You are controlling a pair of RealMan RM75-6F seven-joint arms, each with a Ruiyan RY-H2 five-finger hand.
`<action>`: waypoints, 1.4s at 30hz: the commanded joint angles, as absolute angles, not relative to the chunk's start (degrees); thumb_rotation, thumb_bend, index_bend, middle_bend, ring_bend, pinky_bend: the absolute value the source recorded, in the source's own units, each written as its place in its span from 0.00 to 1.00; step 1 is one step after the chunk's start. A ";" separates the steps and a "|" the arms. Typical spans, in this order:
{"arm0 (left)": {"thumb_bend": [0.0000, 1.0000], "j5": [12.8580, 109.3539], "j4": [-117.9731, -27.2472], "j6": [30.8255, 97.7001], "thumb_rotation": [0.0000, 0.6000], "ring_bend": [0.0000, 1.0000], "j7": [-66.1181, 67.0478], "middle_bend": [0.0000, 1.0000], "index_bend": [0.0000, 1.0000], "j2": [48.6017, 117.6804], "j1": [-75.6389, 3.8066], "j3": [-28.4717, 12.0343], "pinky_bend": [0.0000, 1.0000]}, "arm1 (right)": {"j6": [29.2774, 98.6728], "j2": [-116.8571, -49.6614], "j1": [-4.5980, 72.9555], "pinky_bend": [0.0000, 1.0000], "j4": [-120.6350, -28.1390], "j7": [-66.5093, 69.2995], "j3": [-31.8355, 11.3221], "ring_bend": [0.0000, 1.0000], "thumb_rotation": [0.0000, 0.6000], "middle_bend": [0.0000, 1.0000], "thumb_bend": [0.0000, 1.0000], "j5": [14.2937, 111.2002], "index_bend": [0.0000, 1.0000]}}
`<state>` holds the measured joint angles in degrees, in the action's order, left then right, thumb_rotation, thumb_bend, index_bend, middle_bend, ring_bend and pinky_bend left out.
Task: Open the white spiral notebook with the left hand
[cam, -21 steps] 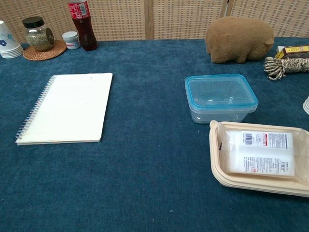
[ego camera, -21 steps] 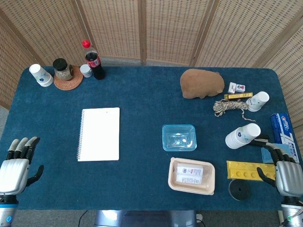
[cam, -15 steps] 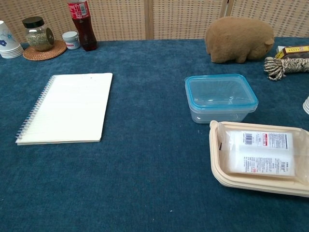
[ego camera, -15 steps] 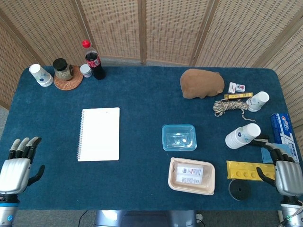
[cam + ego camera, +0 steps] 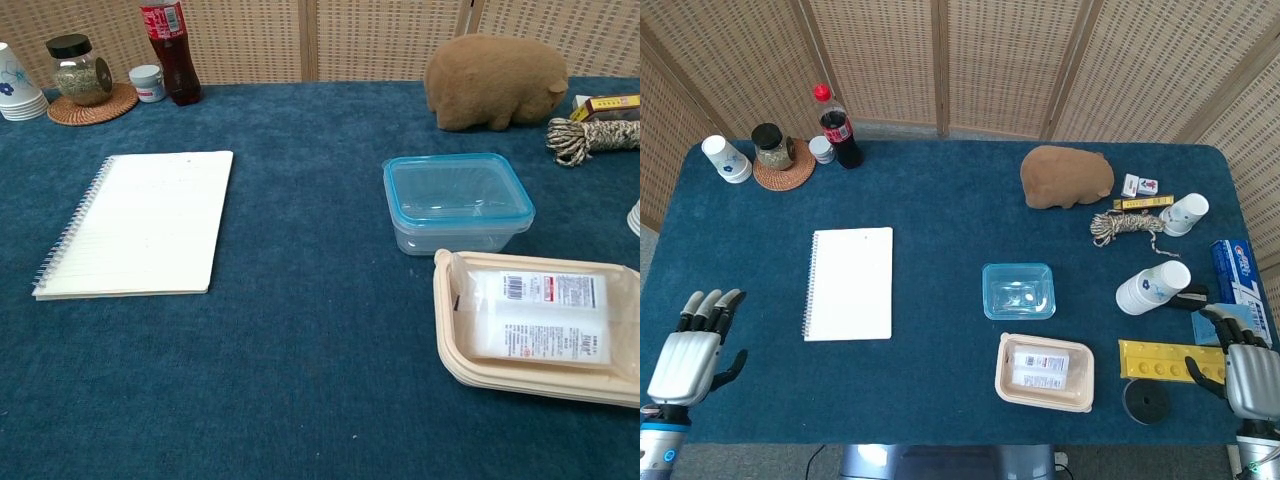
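The white spiral notebook (image 5: 849, 284) lies closed and flat on the blue table, spiral along its left edge; the chest view shows the notebook (image 5: 138, 222) at the left. My left hand (image 5: 690, 350) hovers at the table's near left corner, fingers extended and apart, holding nothing, well short of the notebook. My right hand (image 5: 1243, 368) sits at the near right edge, fingers apart and empty, beside a yellow block (image 5: 1165, 360). Neither hand appears in the chest view.
A clear blue-lidded box (image 5: 1019, 290) and a beige tray (image 5: 1044, 372) lie right of the notebook. A cola bottle (image 5: 838, 128), jar on a coaster (image 5: 773, 150) and paper cups (image 5: 726, 159) stand at the far left. A brown plush (image 5: 1066, 177), rope (image 5: 1125, 227) and stacked cups (image 5: 1152, 287) are on the right.
My left hand has shifted a little to the right and toward the table. The notebook and the right hand have not moved.
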<state>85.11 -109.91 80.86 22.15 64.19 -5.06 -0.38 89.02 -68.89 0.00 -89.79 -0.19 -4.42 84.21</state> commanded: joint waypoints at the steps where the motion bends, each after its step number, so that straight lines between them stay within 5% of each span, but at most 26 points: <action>1: 0.34 82.70 -110.55 74.73 1.00 0.06 25.85 0.09 0.05 65.66 -9.22 -1.36 0.00 | 89.28 -68.56 -0.48 0.34 -89.94 0.06 -4.19 0.22 1.00 0.24 0.29 84.01 0.22; 6: 0.34 79.84 -110.21 69.81 0.93 0.05 30.69 0.07 0.03 69.61 -13.35 -2.72 0.00 | 89.98 -68.24 -1.21 0.34 -89.82 0.71 -4.09 0.22 1.00 0.24 0.29 83.86 0.22; 19: 0.32 69.43 -106.09 63.80 0.51 0.00 47.21 0.00 0.00 85.71 -22.05 -5.04 0.00 | 92.49 -68.25 -3.35 0.34 -87.85 3.61 -4.27 0.22 1.00 0.24 0.29 83.31 0.22; 24: 0.31 65.14 -103.38 63.78 0.51 0.00 51.80 0.00 0.00 90.56 -24.92 -5.97 0.00 | 93.39 -68.11 -4.31 0.34 -87.01 5.01 -4.42 0.22 1.00 0.24 0.29 82.92 0.22; 32: 0.31 62.69 -99.88 65.19 0.78 0.00 54.48 0.00 0.00 95.62 -27.61 -6.52 0.00 | 93.63 -67.91 -4.90 0.34 -86.20 6.61 -4.65 0.22 1.00 0.24 0.29 82.70 0.22; 42: 0.31 59.91 -97.14 65.90 0.80 0.00 55.96 0.00 0.00 98.27 -29.77 -6.14 0.00 | 94.43 -67.51 -5.70 0.34 -85.85 7.48 -4.88 0.22 1.00 0.24 0.29 82.72 0.22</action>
<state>60.22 -97.45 65.84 55.84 98.00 -29.50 -6.23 94.35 -67.55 -5.63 -85.84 7.44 -4.85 82.71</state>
